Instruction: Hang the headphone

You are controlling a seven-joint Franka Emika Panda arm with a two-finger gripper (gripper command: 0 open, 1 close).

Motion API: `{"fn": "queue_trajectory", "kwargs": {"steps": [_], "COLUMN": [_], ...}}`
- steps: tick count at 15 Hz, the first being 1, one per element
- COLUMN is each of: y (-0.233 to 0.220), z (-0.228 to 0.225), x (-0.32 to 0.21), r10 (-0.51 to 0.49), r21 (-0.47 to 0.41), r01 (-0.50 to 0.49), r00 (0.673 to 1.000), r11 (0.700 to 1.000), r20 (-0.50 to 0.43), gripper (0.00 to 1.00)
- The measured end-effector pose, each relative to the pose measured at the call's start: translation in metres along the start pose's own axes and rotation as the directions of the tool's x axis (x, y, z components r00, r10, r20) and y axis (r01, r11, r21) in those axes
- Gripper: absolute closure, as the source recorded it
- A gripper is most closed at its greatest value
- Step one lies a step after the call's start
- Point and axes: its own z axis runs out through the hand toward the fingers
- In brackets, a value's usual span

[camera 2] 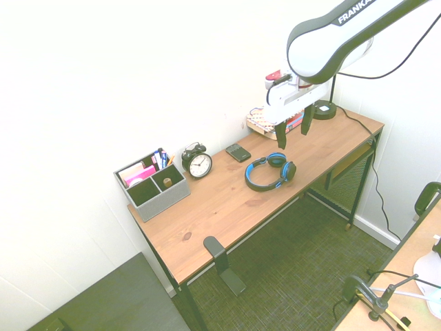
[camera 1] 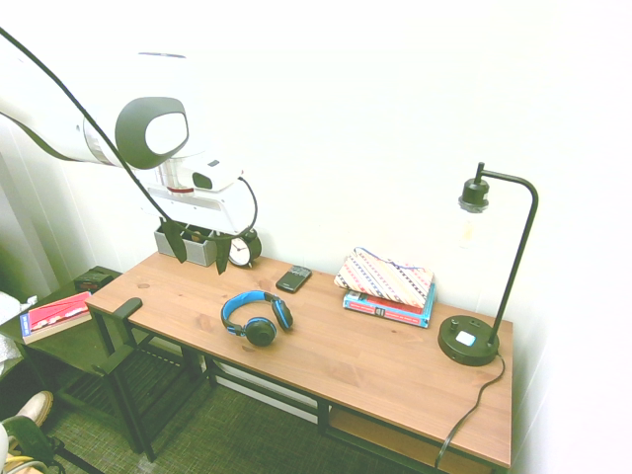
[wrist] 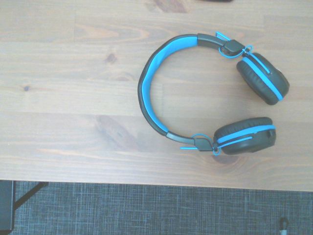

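Observation:
The headphone (camera 1: 257, 318) (camera 2: 269, 171) lies flat on the wooden desk (camera 1: 395, 365), near its front edge. It has a bright blue headband and black ear cups. The wrist view shows the headphone (wrist: 195, 93) from straight above, whole and uncovered. My gripper (camera 1: 200, 249) (camera 2: 294, 127) hangs well above the desk, over the headphone, open with nothing between its fingers. A black hook (camera 1: 126, 308) (camera 2: 219, 254) is clamped at the desk's end, away from the lamp.
Along the wall stand a grey organizer (camera 2: 151, 185), a black alarm clock (camera 2: 199, 163) and a phone (camera 2: 238, 152). Further along are a patterned pouch on books (camera 1: 387, 284) and a black desk lamp (camera 1: 470, 341). A low side table holds a red book (camera 1: 54, 316).

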Motion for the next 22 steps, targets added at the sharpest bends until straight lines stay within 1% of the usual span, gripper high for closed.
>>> {"fn": "queue_trajectory", "kwargs": {"steps": [3,5,8,12,13,15,17,22], "y": [-0.007,-0.033,-0.075,-0.115,-0.122,-0.133,-0.139,-0.143], "z": [0.012,0.030,0.085,0.164,0.181,0.207,0.222,0.229], "x": [0.002,0.009,0.022,0.039,0.041,0.046,0.055,0.058], "r10": [0.000,-0.010,-0.024,-0.035,-0.035,-0.021,-0.010,0.015], "r21": [-0.015,-0.005,-0.020,-0.061,-0.071,-0.077,-0.080,-0.068], "r01": [0.000,0.010,0.023,0.034,0.034,0.021,0.009,-0.016], "r00": [1.000,1.000,0.998,0.999,0.999,1.000,1.000,1.000], "r11": [1.000,1.000,1.000,0.998,0.997,0.997,0.997,0.998], "r20": [0.007,-0.020,-0.053,-0.020,-0.013,-0.002,-0.010,-0.012], "gripper": [0.00,0.00,0.00,0.00,1.00,1.00,1.00,1.00]}}
